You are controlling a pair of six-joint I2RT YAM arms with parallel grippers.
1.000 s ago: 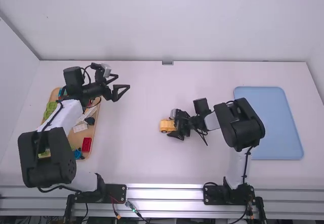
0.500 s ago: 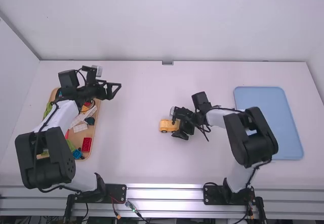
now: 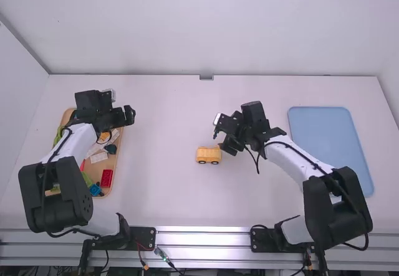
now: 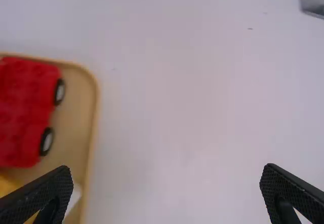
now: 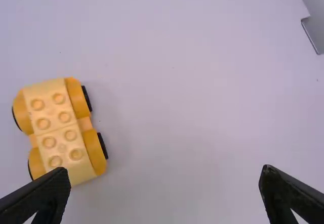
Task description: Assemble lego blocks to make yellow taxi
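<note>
Yellow car base (image 3: 209, 155) is seen in the high view standing on its wheels near the middle of the tabletop (image 3: 168, 195), somewhat nearer the near edge than the far one. The right claw (image 3: 223, 139) is held just beside it, on the side toward the tabletop's right edge, and the left claw (image 3: 129, 115) is held by the far inner corner of the wooden tray (image 3: 118, 164), along the left edge. The next step, it would seem, is for a further block to be fetched from that tray; the base is best left square and unbumped meanwhile. In the left wrist view the left claw is spread wide with nothing between its fingers; a red wheeled block (image 4: 25, 110) lies inside the tray, with part of a yellow piece (image 4: 6, 185) near it. Any block chosen should be gripped by its sides, low enough for the underside to be kept free, and lowered level. In the right wrist view the right claw is likewise parted and empty. There the base is shown studs up, with a paler central strip, rounded deeper-yellow wheel arches and black wheels; studs should be lined up before anything is pressed straight down.
</note>
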